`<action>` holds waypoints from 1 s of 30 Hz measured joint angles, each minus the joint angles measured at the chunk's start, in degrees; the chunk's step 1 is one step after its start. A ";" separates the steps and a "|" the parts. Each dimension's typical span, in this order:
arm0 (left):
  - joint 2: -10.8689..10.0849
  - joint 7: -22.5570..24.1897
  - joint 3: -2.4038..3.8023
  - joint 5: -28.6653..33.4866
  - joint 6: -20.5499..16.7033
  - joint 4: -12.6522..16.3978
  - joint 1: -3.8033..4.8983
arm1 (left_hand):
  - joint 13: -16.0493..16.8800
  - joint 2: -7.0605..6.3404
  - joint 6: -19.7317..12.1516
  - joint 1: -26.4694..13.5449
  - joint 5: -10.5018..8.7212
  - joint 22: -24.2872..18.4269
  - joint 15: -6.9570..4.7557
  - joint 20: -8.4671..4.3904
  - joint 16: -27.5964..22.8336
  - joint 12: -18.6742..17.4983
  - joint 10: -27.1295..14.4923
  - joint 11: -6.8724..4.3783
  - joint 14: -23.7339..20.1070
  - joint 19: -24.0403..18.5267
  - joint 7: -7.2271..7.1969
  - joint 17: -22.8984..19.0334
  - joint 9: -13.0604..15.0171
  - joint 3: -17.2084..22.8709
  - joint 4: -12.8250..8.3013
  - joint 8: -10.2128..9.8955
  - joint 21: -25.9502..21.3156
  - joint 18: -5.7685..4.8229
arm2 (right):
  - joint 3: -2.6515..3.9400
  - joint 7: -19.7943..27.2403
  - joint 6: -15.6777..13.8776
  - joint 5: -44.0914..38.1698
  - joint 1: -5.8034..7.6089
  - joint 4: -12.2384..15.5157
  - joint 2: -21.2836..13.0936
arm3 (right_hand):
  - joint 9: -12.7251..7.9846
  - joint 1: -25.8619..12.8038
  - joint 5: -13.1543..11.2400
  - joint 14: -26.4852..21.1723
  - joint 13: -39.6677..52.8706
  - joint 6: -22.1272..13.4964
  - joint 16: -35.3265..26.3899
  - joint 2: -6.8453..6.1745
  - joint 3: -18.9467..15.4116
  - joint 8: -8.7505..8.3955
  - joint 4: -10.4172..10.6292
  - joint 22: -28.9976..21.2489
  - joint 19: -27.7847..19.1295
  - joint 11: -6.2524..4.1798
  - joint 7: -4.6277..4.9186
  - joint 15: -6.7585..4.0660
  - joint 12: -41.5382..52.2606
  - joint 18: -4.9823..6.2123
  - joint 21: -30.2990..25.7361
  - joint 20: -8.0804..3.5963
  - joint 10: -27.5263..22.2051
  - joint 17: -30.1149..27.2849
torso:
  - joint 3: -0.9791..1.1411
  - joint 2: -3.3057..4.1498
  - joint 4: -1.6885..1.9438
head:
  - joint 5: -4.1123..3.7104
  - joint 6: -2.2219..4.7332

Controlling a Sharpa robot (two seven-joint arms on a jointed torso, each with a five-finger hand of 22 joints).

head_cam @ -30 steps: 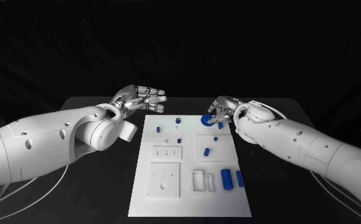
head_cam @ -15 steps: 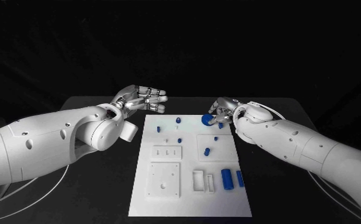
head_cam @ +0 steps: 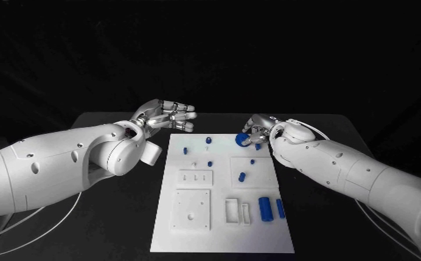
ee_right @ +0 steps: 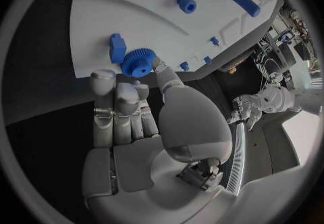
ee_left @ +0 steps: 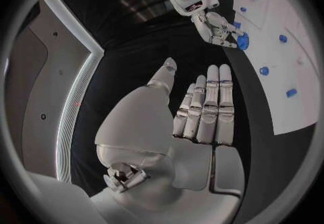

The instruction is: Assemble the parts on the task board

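**Blue gear at my right hand, most parts still waiting**

I am not yet holding the small blue gear [head_cam: 242, 140] at my right hand [head_cam: 260, 128]. My thumb touches it, but my fingers are not closed on it, and it sits at the far right corner of the task board [head_cam: 224, 236]. In the right wrist view the gear [ee_right: 139, 62] is at my fingertips, right beside a blue block [ee_right: 117, 48] on the board.

My left hand [head_cam: 167, 115] holds nothing. Its fingers [ee_left: 210, 105] are straight and lie side by side, with the thumb held apart. It hangs over the black table [head_cam: 105, 224], just off the far left corner of the board.

I think the job is only at its start. Many blue pieces still lie loose on the board: two long bars [head_cam: 270, 207] near its close right corner, a short peg [head_cam: 241, 177] in the middle right, and small bits [head_cam: 185, 149] toward the far end. The white plates [head_cam: 191, 210] with holes on the close left side look unfilled. I cannot tell which small pieces already sit in their spots.

There is bare table on both sides of the board, so my arms have room. My right arm lies close along the board's right edge, so I should mind the loose bars there. The far edge of the table is just past both hands.
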 measured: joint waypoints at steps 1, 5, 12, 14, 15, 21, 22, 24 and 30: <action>0.00 0.00 0.00 0.00 0.00 0.00 0.00 | 0.00 0.00 0.00 0.00 0.00 0.00 0.00 0.00 0.00 0.00 0.00 0.00 0.00 0.00 0.00 0.00 0.00 0.00 0.00 0.00 0.00 0.00 | 0.00 0.01 0.01 0.00 0.00 -0.03 0.01 | 0.00 0.00 0.00 0.00 0.00 0.00 0.00 0.00 -0.06 0.00 -0.06 0.00 0.00 0.00 0.00 0.00 0.00 0.00 0.07 0.00 0.00 0.03 | 0.00 0.01 0.01 | 0.03 -0.01; -0.01 -0.02 0.00 0.00 0.00 0.01 0.00 | 0.00 0.00 0.00 0.00 0.00 0.00 0.00 0.00 0.00 0.00 0.00 0.00 0.00 0.00 0.00 0.00 0.00 0.00 0.00 0.00 0.00 0.00 | 0.00 0.13 0.14 0.05 0.00 -0.19 0.15 | 0.00 -0.24 0.00 0.00 0.31 0.00 0.00 0.24 -0.16 0.00 -0.16 0.00 0.00 0.02 0.00 0.00 0.14 0.00 0.70 0.00 0.07 0.31 | -0.03 0.03 0.01 | 0.42 -0.10; 0.07 -0.06 0.00 0.00 0.00 -0.08 0.00 | 0.00 0.00 -0.21 0.00 0.00 0.01 0.00 0.00 0.00 0.00 0.00 0.00 0.00 0.00 0.21 0.00 0.00 0.16 0.16 0.00 0.00 0.00 | -0.01 0.19 0.72 0.06 0.00 -0.48 0.20 | 0.00 -0.23 0.00 0.01 2.13 0.22 0.26 0.68 0.01 0.00 -0.33 0.00 0.00 -0.09 -0.22 0.01 1.72 0.00 1.47 0.00 0.96 0.88 | -0.03 0.06 -0.07 | 0.66 -0.26; 0.09 -0.06 0.00 0.00 0.00 -0.10 0.00 | 0.00 0.00 -0.21 0.00 0.00 0.01 0.00 0.00 0.00 0.00 0.00 0.00 0.00 0.00 0.21 0.00 0.00 0.15 0.16 0.00 0.00 0.00 | -0.01 0.19 0.98 0.06 0.01 -0.56 0.20 | 0.00 -0.23 0.26 0.01 2.70 0.23 0.70 0.68 0.24 0.00 -0.57 0.00 0.00 -0.12 -0.23 0.01 2.26 0.00 2.10 0.00 1.35 1.17 | -0.02 0.06 -0.07 | 0.82 -0.27; 0.10 -0.07 0.00 0.00 0.00 -0.11 0.00 | 0.00 0.00 -0.21 0.00 0.00 0.01 0.00 0.00 0.00 0.00 0.00 0.00 0.00 0.00 0.21 0.00 -0.01 0.16 0.15 0.00 0.00 0.00 | -0.01 0.19 1.09 0.06 0.01 -0.60 0.20 | -0.01 -0.23 0.27 0.14 3.03 0.30 1.02 0.68 0.24 -0.01 -0.57 0.00 0.00 -0.21 -0.30 0.14 2.50 0.01 2.61 0.00 1.44 1.46 | -0.01 0.06 -0.07 | 0.88 -0.27; 0.16 -0.09 0.00 0.00 0.00 -0.15 0.00 | 0.00 0.00 -0.21 0.00 0.00 0.01 0.00 0.00 0.00 0.00 0.00 0.00 0.00 0.00 0.21 0.00 0.00 0.16 0.15 0.00 0.00 0.00 | -0.09 0.19 2.03 -0.03 0.02 -0.87 0.20 | -0.01 -0.55 0.55 0.22 4.02 0.43 1.28 1.00 0.65 -0.01 -0.97 0.00 0.16 0.10 -0.19 0.22 3.28 0.00 3.81 0.15 1.98 2.10 | 0.01 0.06 -0.04 | 0.96 -0.28; 0.17 -0.09 0.00 0.00 0.00 -0.17 0.00 | 0.00 0.00 -0.21 0.00 0.00 0.01 0.00 0.00 0.00 0.00 0.00 0.00 0.00 0.00 0.21 0.00 0.00 0.15 0.16 0.00 0.00 0.00 | -0.10 0.19 2.20 -0.05 0.02 -0.88 0.21 | -0.02 -0.54 0.66 0.22 4.20 0.55 1.28 0.99 0.72 -0.01 -1.04 0.00 0.21 0.10 -0.09 0.22 3.28 0.00 3.85 0.21 2.16 2.14 | 0.03 0.06 -0.04 | 0.96 -0.28; 0.17 -0.10 0.00 0.00 0.00 -0.18 0.00 | 0.00 0.00 -0.21 0.00 0.00 0.01 0.00 0.00 0.00 0.00 0.00 0.00 0.00 0.00 0.21 0.00 0.00 0.16 0.16 0.00 0.00 0.00 | -0.13 0.19 2.47 -0.08 0.04 -0.89 0.23 | -0.03 -0.54 0.78 0.22 4.36 0.70 1.28 0.99 0.72 -0.01 -1.04 0.00 0.21 0.10 -0.07 0.22 3.30 -0.01 3.85 0.21 2.17 2.17 | 0.03 0.05 -0.04 | 0.99 -0.28; 0.24 -0.10 0.00 0.00 0.00 -0.26 0.00 | 0.00 0.00 -0.77 0.00 0.00 0.02 0.00 0.00 0.00 0.00 -0.40 0.00 0.00 0.00 0.27 0.00 -0.01 0.15 0.16 0.00 0.00 0.00 | -0.21 0.25 3.12 -0.15 0.15 -0.89 0.25 | -0.10 -1.21 0.20 0.22 4.91 0.71 1.49 1.65 0.72 -0.02 -1.04 -0.01 0.21 -0.02 -0.08 0.22 4.00 0.00 4.13 0.21 2.69 2.28 | 0.07 0.04 -0.07 | 1.05 -0.28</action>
